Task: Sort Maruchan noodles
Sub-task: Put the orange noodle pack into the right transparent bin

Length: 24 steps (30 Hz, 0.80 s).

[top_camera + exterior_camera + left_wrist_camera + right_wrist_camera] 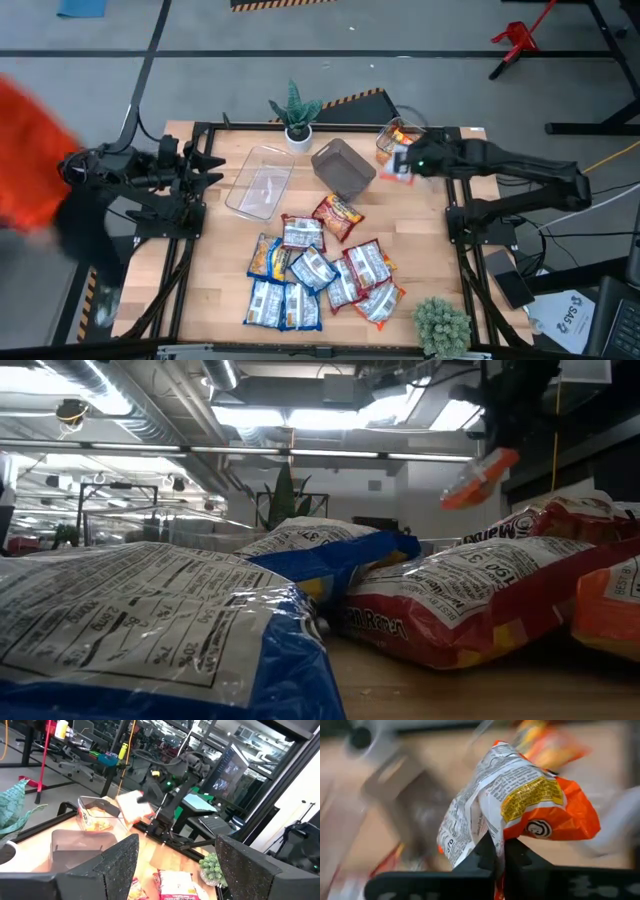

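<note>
Several Maruchan packets in blue-yellow, red and orange wrappers lie heaped on the near middle of the table. My right gripper is raised at the far right, shut on one orange packet beside a clear bin that holds orange packets. In the low view that packet is high above the heap. My left gripper is open and touches nothing; it waits at the table's left edge. My right gripper pinches the orange packet between its two fingers at a crumpled fold of the wrapper. The packet is lifted clear of the table, bunched and buckled, its white printed panel and orange face spreading out beyond the fingertips.
A grey square bin stands at the far middle, with a clear bin to its left. A potted plant is at the far edge and another at the near right corner. A blurred orange shape shows beyond the left edge.
</note>
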Motion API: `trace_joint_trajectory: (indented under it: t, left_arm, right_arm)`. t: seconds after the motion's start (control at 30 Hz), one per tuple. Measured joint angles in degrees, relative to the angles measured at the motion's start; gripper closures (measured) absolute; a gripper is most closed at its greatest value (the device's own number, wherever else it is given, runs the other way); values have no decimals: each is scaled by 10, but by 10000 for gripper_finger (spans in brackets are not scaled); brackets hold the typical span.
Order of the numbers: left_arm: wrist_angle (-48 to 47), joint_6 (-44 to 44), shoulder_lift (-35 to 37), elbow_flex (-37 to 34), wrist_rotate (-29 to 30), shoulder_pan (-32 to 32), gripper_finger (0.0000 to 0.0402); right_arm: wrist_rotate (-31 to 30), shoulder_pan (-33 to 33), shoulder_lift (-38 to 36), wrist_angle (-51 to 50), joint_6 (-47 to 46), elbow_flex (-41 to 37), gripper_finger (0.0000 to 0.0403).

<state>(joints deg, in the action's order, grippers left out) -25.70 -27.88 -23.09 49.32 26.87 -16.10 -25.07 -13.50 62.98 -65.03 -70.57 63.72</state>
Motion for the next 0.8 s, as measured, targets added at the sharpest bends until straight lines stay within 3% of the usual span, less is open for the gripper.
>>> trace_joint_trajectory:
  t: [0.13, 0.27, 0.5, 0.8]
  left_arm:
    - [0, 0, 0, 0, 10, 0, 143]
    - [0, 0, 0, 0, 10, 0, 143]
    - [-6, 0, 0, 0, 10, 0, 143]
    - [-9, 0, 0, 0, 22, 0, 143]
  right_arm:
    - [-40, -57, -12, -36, -10, 0, 403]
    - [-38, -119, -11, -50, 6, -6, 403]
    - [21, -209, -11, -23, 51, -72, 403]
    - [94, -296, -11, 116, 88, -161, 403]
